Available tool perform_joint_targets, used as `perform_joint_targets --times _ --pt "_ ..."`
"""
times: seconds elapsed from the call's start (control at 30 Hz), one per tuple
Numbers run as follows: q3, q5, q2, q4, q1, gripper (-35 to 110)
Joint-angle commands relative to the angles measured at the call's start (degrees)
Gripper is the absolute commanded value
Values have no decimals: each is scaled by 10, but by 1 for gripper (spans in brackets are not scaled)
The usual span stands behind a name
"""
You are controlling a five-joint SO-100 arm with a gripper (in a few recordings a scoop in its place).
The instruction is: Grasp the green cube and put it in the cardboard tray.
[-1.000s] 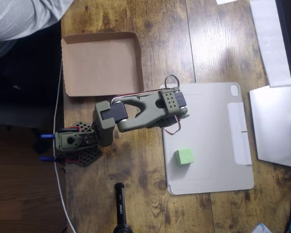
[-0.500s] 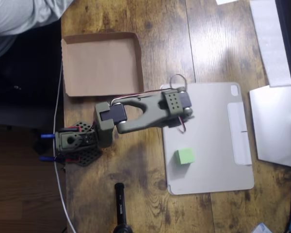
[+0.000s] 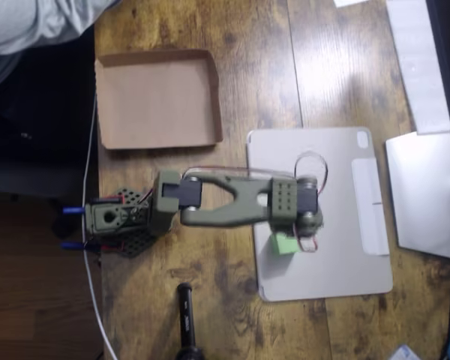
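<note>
Over the grey tablet cover [image 3: 345,172] on the wooden worktop [image 3: 255,67], the olive arm [image 3: 232,202] reached out above the cube [image 3: 283,244], whose green corner peeked from beneath the wrist. The arm's own body hid the fingers, so whether they were spread or clenched could not be told. The tray [image 3: 157,97] sat well apart, toward the upper left of the overhead view, with nothing in it. The step in hand appeared to be the approach; the next move likely called for closing on the cube, then lifting it toward the tray.
</note>
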Motion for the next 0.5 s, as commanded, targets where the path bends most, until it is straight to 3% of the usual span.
perform_joint_targets --times 0.0,0.2,0.47 --pt "16 -11 11 -21 26 3" --pt "91 -5 16 -109 34 7" --pt "101 1 18 -115 30 13"
